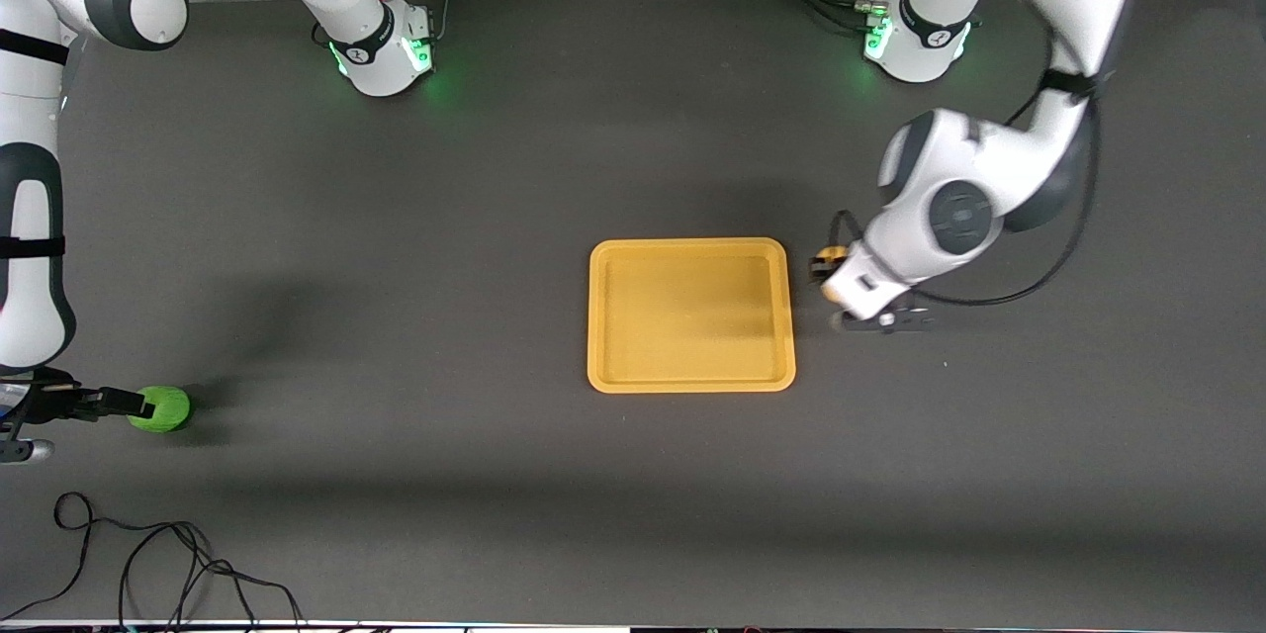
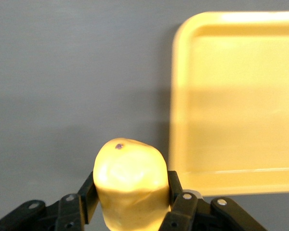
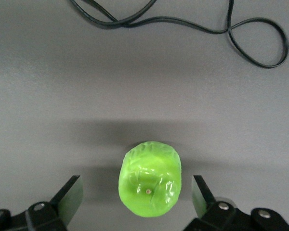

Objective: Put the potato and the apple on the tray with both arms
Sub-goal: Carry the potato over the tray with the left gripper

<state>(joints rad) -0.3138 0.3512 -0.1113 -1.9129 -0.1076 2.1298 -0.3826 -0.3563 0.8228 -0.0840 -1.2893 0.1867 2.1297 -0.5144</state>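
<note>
The orange-yellow tray [image 1: 692, 371] lies flat at the middle of the table and holds nothing. My left gripper [image 1: 824, 269] is shut on the yellow-tan potato [image 1: 830, 254], just beside the tray's edge toward the left arm's end. In the left wrist view the potato [image 2: 130, 178] sits clamped between both fingers of the left gripper [image 2: 130, 192], with the tray [image 2: 236, 96] close by. The green apple [image 1: 162, 408] rests on the table toward the right arm's end. My right gripper [image 1: 136, 405] is open above it. In the right wrist view the apple [image 3: 151, 185] lies beyond the fingers [image 3: 70, 195], touching neither.
A loose black cable [image 1: 148, 564] lies on the table nearer the front camera than the apple, and it also shows in the right wrist view [image 3: 183, 19]. The dark grey mat [image 1: 445, 218] covers the table. The arm bases [image 1: 391, 45] stand at the top.
</note>
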